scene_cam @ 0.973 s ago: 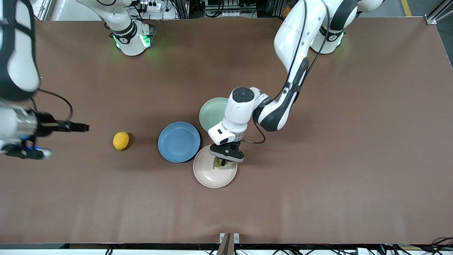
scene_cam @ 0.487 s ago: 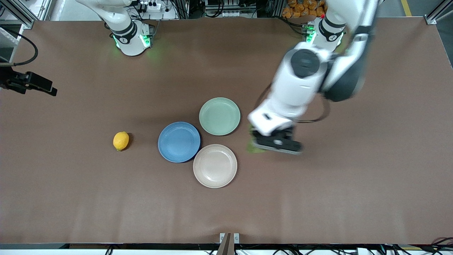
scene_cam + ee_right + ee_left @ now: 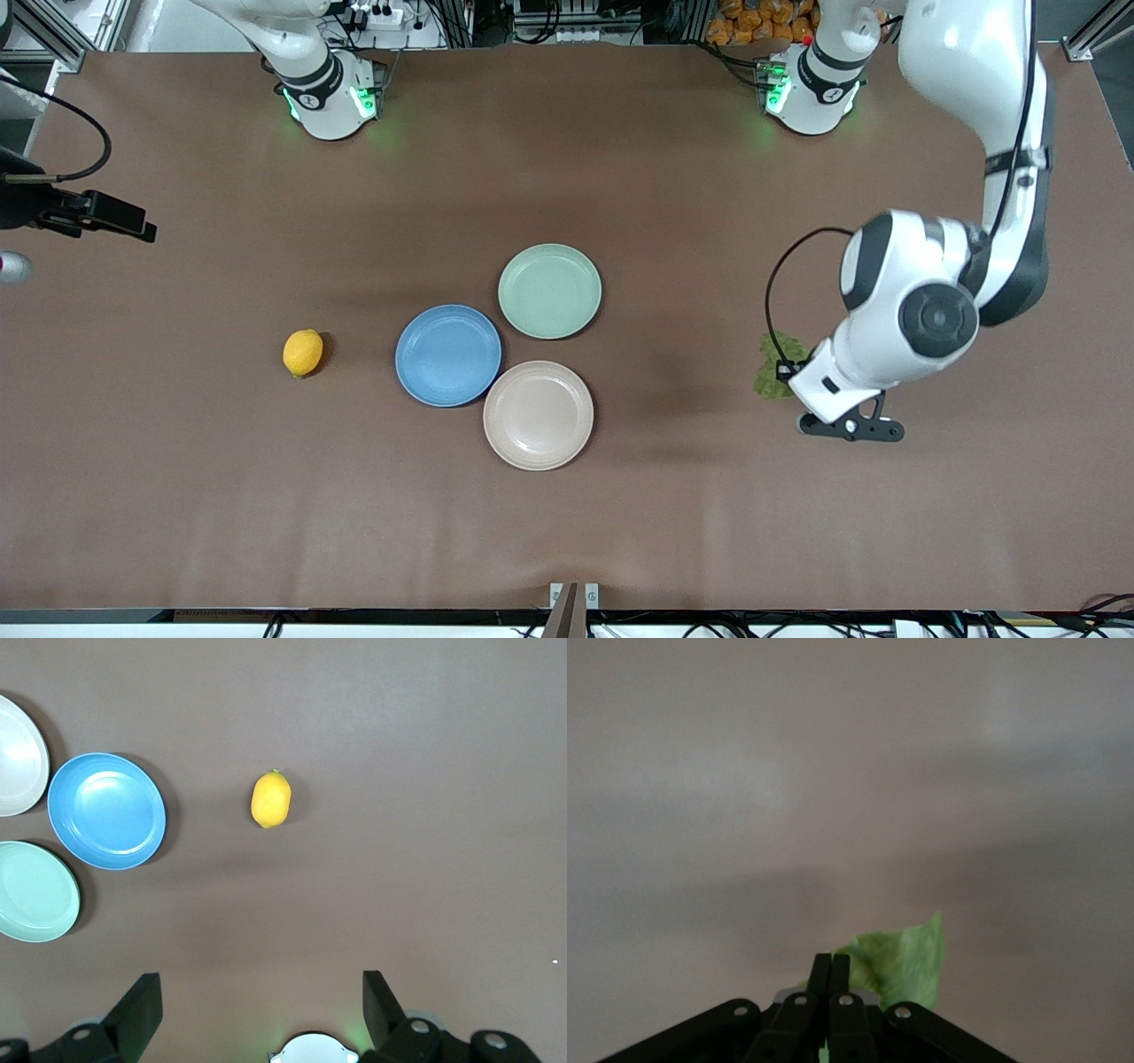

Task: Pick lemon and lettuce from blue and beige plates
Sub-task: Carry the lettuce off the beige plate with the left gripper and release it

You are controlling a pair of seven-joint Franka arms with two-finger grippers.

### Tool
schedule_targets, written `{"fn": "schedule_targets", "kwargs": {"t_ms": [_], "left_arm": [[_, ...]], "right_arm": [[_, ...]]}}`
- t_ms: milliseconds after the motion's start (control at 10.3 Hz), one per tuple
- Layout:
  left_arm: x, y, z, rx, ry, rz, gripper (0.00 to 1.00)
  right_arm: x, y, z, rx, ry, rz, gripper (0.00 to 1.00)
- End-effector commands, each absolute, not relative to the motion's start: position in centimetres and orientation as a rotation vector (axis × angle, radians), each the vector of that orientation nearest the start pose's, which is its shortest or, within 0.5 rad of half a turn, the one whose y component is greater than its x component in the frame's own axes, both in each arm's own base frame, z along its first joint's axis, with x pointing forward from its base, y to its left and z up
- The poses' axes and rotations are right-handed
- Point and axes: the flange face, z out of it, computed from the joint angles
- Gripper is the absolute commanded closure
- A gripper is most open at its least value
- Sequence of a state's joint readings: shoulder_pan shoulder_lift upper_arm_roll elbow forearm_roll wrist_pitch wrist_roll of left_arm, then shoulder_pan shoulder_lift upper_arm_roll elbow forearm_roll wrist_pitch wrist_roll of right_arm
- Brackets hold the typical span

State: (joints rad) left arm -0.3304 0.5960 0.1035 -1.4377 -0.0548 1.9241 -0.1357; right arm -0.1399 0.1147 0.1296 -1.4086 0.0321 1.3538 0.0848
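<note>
The left gripper point(image 3: 830, 970), fingers pinched on the wrinkled green lettuce leaf point(image 3: 772, 365), hangs over bare brown tabletop point(image 3: 797, 532) toward the left arm's end. The right gripper point(image 3: 261, 1010) waits high, fingers spread. The small yellow lemon point(image 3: 303, 353) apparently rests on the table beside the round blue plate point(image 3: 448, 355), which touches the beige plate point(image 3: 539, 415).

The front view looks steeply down from high across the table, facing both arm bases. The left wrist view sits close above bare tabletop, showing only the lettuce point(image 3: 902, 958). The right wrist view looks straight down from high up; it shares the lemon point(image 3: 271, 799) and blue plate point(image 3: 106, 811) with the front view.
</note>
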Motion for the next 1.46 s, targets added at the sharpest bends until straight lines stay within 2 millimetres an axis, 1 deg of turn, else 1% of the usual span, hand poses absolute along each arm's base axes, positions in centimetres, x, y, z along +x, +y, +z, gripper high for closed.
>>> {"fn": "schedule_targets", "kwargs": {"t_ms": [0, 97, 195, 292, 389, 487, 584, 681, 876, 973, 1168, 1265, 1363], "left_arm": [[68.8, -16.8, 26.8, -3.138, 0.098, 0.239, 1.0], [68.8, -16.5, 25.3, -3.13, 0.092, 0.25, 1.0], [68.9, -16.2, 25.4, -3.124, 0.093, 0.244, 0.89], [69.1, -16.0, 26.3, -3.128, 0.093, 0.223, 0.01], [69.4, -16.0, 28.2, -3.138, 0.082, 0.182, 0.0], [69.4, -16.4, 31.6, -3.145, 0.096, 0.132, 0.0], [68.9, -16.4, 35.4, -3.142, 0.104, 0.122, 0.0], [68.2, -15.7, 39.1, -3.148, 0.099, 0.111, 0.0], [66.3, -15.0, 46.4, -3.165, 0.1, 0.068, 0.0], [65.2, -14.3, 49.4, -3.168, 0.089, 0.061, 0.0], [62.9, -12.7, 55.1, -3.182, 0.071, 0.025, 0.0], [61.8, -11.5, 57.3, -3.186, 0.05, 0.021, 0.0], [60.5, -10.9, 59.6, -3.187, 0.048, 0.009, 0.0]], "right_arm": [[55.7, -0.2, 61.8, -3.109, 0.109, 0.265, 0.0], [55.0, 0.3, 61.7, -3.121, 0.099, 0.252, 0.0], [54.0, 0.5, 61.3, -3.133, 0.093, 0.21, 0.0], [53.3, 0.6, 61.2, -3.141, 0.063, 0.172, 0.0], [53.2, -0.1, 61.1, -3.137, 0.056, 0.176, 0.0], [53.2, 0.2, 61.2, -3.139, 0.041, 0.172, 0.0], [53.2, 0.9, 61.1, -3.139, 0.024, 0.179, 0.0], [53.2, 1.1, 61.0, -3.138, 0.024, 0.181, 0.0], [53.3, 0.3, 60.8, -3.134, 0.036, 0.185, 0.0], [53.4, 0.3, 60.8, -3.133, 0.036, 0.185, 0.0], [53.5, 1.0, 60.7, -3.131, 0.019, 0.181, 0.0], [53.5, 1.0, 60.8, -3.129, 0.019, 0.178, 0.0], [53.5, 1.0, 60.8, -3.129, 0.019, 0.18, 0.0]]}}
